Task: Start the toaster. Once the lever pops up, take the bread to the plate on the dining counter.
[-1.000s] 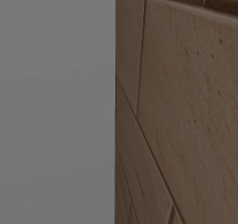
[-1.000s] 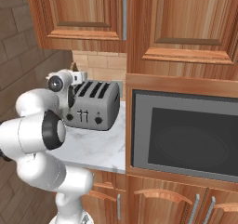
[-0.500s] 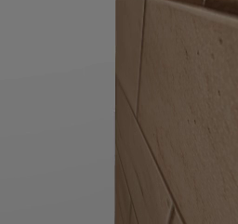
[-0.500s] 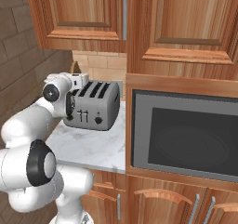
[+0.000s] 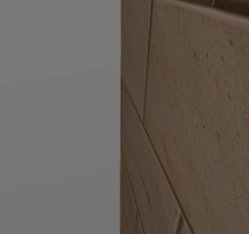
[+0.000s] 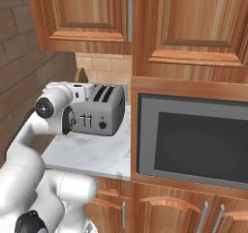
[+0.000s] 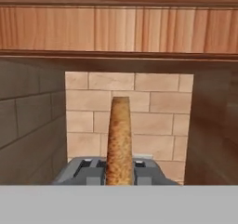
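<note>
Though beside toaster, microwave apart.

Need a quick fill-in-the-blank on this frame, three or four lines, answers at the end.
1. The toaster stands on a marble counter, to the left of the built-in ____.
2. In the hand view, the bread stands on edge, rising from a toaster ____.
3. The wall behind the toaster is made of ____.
4. The cabinets above the counter are made of ____.

Missing words: microwave; slot; brick; wood
</note>
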You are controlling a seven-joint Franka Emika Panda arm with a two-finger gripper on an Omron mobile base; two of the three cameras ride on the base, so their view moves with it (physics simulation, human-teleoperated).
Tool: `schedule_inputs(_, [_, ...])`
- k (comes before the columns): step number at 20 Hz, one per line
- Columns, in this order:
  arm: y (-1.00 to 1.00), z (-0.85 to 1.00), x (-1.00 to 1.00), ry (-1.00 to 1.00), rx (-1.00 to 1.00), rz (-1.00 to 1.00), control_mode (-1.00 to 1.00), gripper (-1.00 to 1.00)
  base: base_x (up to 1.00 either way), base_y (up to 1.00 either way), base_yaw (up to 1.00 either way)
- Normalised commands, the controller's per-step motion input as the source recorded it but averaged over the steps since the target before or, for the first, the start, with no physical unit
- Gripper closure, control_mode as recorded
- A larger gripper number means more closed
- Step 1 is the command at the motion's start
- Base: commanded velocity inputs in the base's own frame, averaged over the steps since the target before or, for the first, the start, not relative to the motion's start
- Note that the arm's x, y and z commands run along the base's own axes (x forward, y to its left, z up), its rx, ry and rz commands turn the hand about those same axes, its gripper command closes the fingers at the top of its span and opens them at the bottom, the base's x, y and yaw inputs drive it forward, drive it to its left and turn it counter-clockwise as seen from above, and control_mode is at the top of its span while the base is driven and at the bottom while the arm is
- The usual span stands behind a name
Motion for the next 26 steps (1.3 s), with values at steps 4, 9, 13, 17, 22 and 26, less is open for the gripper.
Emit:
schedule_inputs(4, [-0.24,0.2,-0.85,0.14,0.0,-0.06,-1.0,1.0,0.0,0.0,0.0])
schedule_inputs(9, [-0.08,0.05,-0.88,0.19,0.0,-0.04,-1.0,1.0,0.0,0.0,0.0])
schedule_inputs(13, [-0.05,0.0,-0.81,0.23,0.0,-0.01,-1.0,1.0,0.0,0.0,0.0])
schedule_inputs(17, [-0.03,0.0,-0.68,0.21,0.0,0.0,-1.0,1.0,0.0,0.0,0.0])
schedule_inputs(22, [-0.14,0.0,-0.64,0.11,0.0,0.0,-1.0,1.0,0.0,0.0,0.0])
schedule_inputs(26, [-0.05,0.0,-0.5,0.04,0.0,0.0,-1.0,1.0,0.0,0.0,0.0])
